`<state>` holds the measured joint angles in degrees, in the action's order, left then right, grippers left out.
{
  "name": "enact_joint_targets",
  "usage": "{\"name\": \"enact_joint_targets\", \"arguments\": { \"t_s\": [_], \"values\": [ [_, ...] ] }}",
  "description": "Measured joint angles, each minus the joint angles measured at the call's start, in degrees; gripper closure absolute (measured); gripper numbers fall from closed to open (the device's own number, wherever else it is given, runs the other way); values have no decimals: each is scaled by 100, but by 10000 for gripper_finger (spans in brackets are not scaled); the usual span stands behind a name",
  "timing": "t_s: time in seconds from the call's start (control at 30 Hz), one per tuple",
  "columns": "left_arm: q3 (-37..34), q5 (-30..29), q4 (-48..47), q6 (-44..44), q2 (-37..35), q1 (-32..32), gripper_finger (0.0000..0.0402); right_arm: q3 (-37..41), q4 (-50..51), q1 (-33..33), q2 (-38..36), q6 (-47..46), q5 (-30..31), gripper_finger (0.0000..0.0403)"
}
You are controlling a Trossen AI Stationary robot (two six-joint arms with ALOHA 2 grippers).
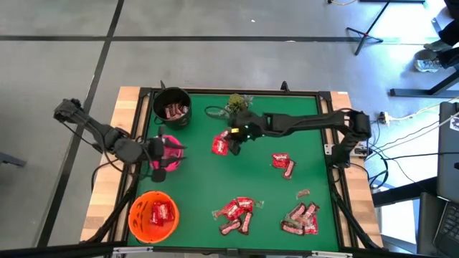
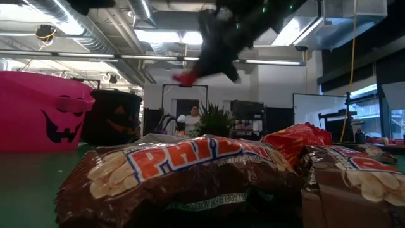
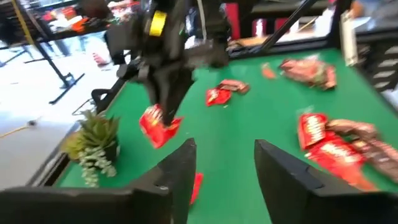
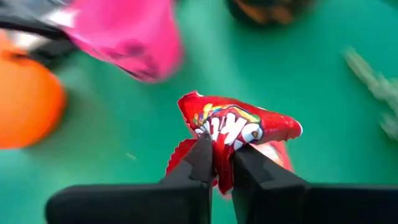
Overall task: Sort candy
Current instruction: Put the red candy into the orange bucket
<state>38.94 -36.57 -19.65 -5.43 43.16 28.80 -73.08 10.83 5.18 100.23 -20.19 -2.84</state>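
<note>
Nearest to the low camera I see brown candy bars (image 2: 190, 180) lying on the green table (image 1: 201, 190), with red packets among them in two heaps near the front edge (image 1: 237, 213). At the front left stands the orange bowl (image 1: 153, 216), and some red packets lie inside it.

Further in, my left gripper (image 1: 159, 152) hovers over the pink bowl (image 1: 171, 152). In its wrist view the two fingers (image 3: 177, 177) stand apart with nothing between them, so the jaws are about half open and empty.

Near the middle of the table my right gripper (image 1: 233, 140) is above the mat. Its jaws are closed tight on one red packet (image 4: 233, 127); the wrapper is pinched between the two fingers (image 4: 199, 162) and hangs clear of the table. A second small pair of candies lies to the right of it (image 1: 283, 163).

At the far edge I see the black bowl (image 1: 172, 107) with brown bars inside, and beside it the green plant (image 1: 237, 104).
</note>
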Motion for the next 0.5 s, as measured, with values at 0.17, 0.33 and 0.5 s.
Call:
{"name": "enact_joint_targets", "arguments": {
  "t_s": [0.17, 0.33, 0.5],
  "values": [
    [0, -43, 579, 462, 550, -303, 198, -4, -1068, -378, -86, 313, -385, 364],
    [2, -51, 1197, 1143, 971, -479, 159, -2, -1662, -631, -86, 421, -411, 375],
    [0, -407, 1369, 1822, 1375, -484, 147, -2, -1991, -721, -86, 418, -426, 375]
  ]
}}
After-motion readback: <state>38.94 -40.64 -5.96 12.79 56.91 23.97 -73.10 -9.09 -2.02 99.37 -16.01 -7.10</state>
